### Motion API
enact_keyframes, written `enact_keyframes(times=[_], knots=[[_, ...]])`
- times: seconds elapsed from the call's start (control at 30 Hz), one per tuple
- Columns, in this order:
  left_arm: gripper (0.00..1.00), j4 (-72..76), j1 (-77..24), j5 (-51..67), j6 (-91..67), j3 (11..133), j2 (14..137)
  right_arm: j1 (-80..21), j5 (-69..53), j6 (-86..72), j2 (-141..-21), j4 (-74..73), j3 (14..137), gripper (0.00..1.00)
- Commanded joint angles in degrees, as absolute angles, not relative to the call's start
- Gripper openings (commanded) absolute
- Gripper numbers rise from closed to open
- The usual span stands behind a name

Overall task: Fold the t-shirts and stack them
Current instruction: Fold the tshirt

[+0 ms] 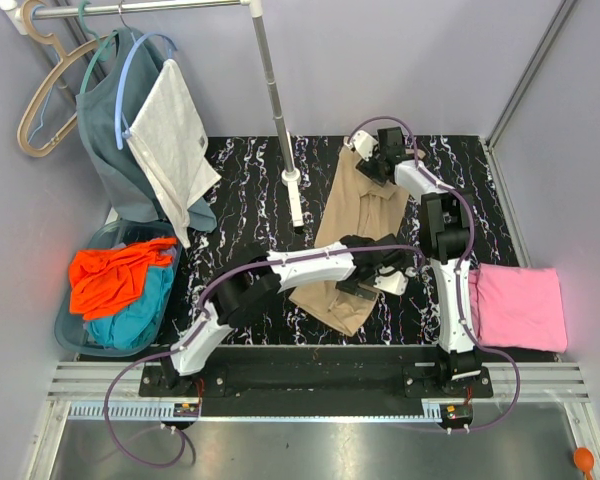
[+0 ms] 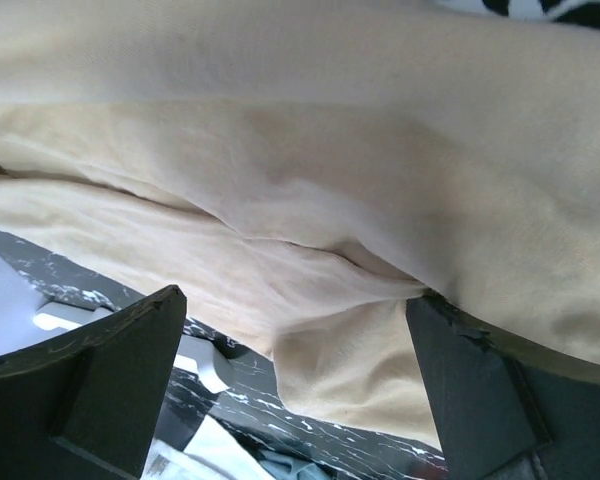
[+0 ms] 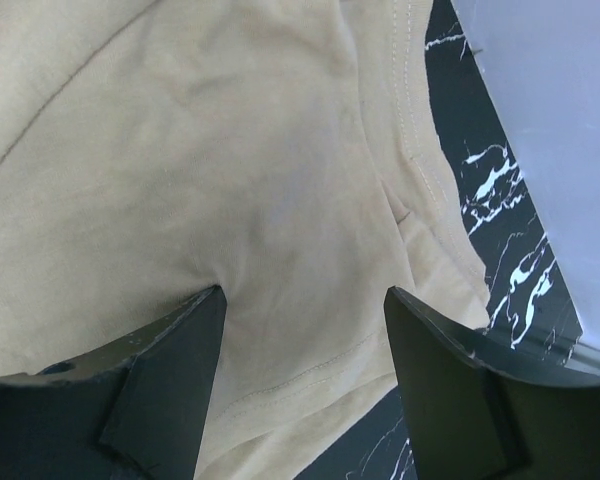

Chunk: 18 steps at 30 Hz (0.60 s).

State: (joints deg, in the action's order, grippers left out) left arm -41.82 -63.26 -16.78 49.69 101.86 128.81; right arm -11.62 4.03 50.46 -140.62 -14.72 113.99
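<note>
left arm (image 1: pixel 300 265): across tan t-shirt (image 1: pixel 355 200) | right arm (image 1: pixel 442 225): outstretched (jaws apart)

The tan t-shirt (image 1: pixel 345 208) is soft matt cloth; the table (image 1: pixel 240 180) smooth, marble-patterned.

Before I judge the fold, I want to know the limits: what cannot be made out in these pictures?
- Top view: the left hand and right hand cover parts of the tan t-shirt; their fingertips are hidden by the wrists.
- Top view: the teal t-shirt lies partly under the orange t-shirt in the basket.
- Both wrist views: the tan t-shirt fills the frame; the edges cut off its outline.
</note>
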Motion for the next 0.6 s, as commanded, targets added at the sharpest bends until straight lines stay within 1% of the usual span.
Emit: enact_keyframes(times=[0.0, 0.17, 0.33, 0.57], knots=[[0.99, -37.26, -66.53, -15.2, 45.36, 102.13, 133.95, -12.48, -1.22, 48.87, -143.87, -17.49, 116.1, 0.75], [0.99, -37.35, -69.08, -14.24, 43.42, 101.69, 133.07, -13.09, -1.93, 48.51, -145.02, -17.75, 118.91, 0.75], [0.99, -37.27, -69.43, -12.31, 41.22, 102.66, 132.98, -13.1, -1.76, 47.73, -146.95, -17.67, 121.72, 0.75], [0.99, -34.28, -69.61, -16.52, 41.66, 102.04, 130.26, -13.01, -0.36, 46.58, -147.57, -17.58, 125.23, 0.76]])
